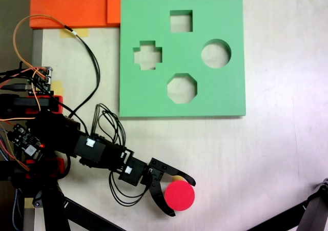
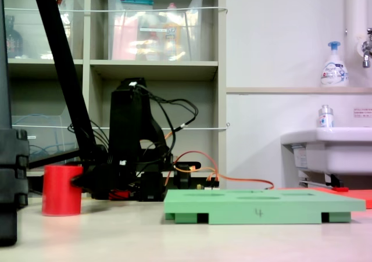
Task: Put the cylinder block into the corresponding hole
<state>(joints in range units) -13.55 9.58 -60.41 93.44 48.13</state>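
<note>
Cylinder (image 1: 179,195) on counter (image 1: 266,154), well short of board (image 1: 154,95). Hand (image 1: 182,197) closed around it, seemingly already clamped. Lift level, then carry to round hole (image 1: 216,54).

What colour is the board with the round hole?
Green; the foam board shows best in the fixed view from above.

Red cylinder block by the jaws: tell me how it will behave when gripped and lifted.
The short bright red cylinder block stands upright on its flat base on the table, so it probably won't roll unless tipped. It looks squat, so likely stable. Its round side gives the black gripper little contact, so it might twist or slip.
</note>
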